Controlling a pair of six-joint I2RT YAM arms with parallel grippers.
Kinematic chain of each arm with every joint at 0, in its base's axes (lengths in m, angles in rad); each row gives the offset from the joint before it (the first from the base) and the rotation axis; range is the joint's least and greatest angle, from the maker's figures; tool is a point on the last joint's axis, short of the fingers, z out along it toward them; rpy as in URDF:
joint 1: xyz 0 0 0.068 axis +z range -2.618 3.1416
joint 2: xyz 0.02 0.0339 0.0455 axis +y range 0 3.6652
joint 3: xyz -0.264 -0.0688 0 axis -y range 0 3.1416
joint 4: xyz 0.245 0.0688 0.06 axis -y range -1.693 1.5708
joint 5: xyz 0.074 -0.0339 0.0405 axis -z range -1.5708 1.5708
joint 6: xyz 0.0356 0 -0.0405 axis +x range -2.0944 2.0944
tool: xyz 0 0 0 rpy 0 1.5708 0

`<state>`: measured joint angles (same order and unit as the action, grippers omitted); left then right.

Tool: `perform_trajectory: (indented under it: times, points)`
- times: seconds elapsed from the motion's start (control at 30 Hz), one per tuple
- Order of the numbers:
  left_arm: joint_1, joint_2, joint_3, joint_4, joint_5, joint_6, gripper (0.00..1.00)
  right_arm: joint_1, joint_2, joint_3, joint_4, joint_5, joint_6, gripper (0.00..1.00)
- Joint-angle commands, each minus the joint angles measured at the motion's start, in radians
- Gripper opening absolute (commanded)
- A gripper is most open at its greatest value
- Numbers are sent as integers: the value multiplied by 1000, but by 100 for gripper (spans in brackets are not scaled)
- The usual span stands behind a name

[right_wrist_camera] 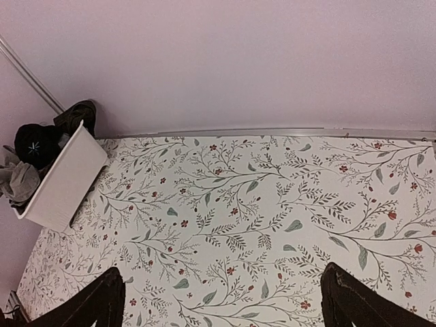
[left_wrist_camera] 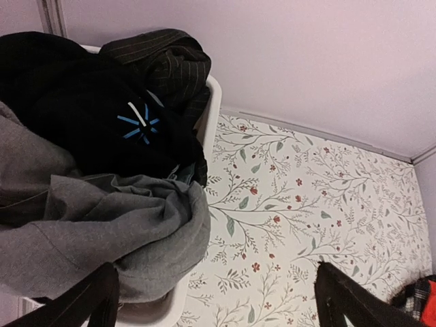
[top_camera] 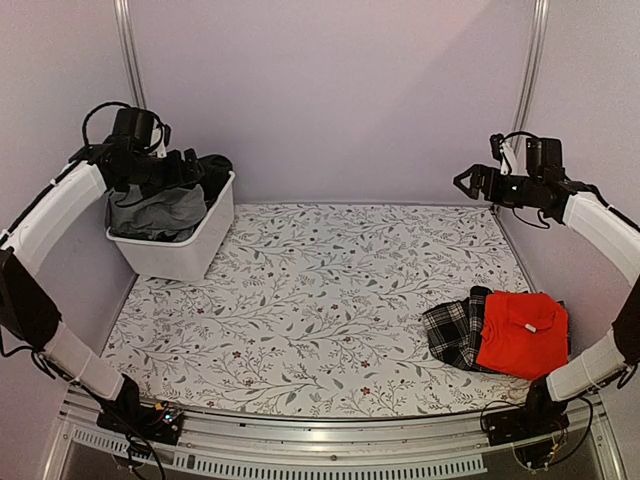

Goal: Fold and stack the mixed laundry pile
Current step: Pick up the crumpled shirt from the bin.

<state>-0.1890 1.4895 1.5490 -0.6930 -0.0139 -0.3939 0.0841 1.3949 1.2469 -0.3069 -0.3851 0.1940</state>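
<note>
Top external view: the white tub (top_camera: pixel 175 255) stands at the far left corner of the floral-patterned counter (top_camera: pixel 330 300) and holds the crumpled part of the mixed laundry pile (top_camera: pixel 170 200). A grey garment (top_camera: pixel 155 212) is heaped at the tub's near side. A black garment (top_camera: pixel 212 168) lies behind it, toward the tub's far end. The left hand (top_camera: pixel 190 168) hangs directly above the tub. The right hand (top_camera: pixel 470 182) is raised well apart from the tub, on the opposite, far right side of the counter. Diagonally across from the tub, at the near right corner, a folded red shirt (top_camera: pixel 522 335) rests on black-and-white plaid cloth (top_camera: pixel 455 330), which shows beyond the shirt's tub-facing edge.

Left wrist view: the left hand's two fingers (left_wrist_camera: pixel 88 303) stand spread wide and hold nothing. Beyond them the grey garment drapes over the tub wall, and the black garment bears a small blue-and-white starburst mark (left_wrist_camera: pixel 139 122). A dark pinstriped piece (left_wrist_camera: pixel 170 65) sits at the tub's far end, possibly a separate garment.

Right wrist view: the right hand's fingers (right_wrist_camera: pixel 102 300) are likewise spread wide and empty above bare counter, with the tub far off toward the left edge.
</note>
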Motion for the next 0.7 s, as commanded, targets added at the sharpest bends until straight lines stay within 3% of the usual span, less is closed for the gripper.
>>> perform_trajectory:
  times: [0.0, 0.3, 0.67]
  points:
    - [3, -59, 82, -105, -118, -65, 100, 16, 22, 20, -1, -53, -33, 99]
    - [139, -97, 86, -308, -223, -350, 100, 26, 62, 50, -27, -81, -70, 99]
    - [282, 24, 23, -169, -149, -454, 100, 28, 50, 16, -39, -92, -77, 99]
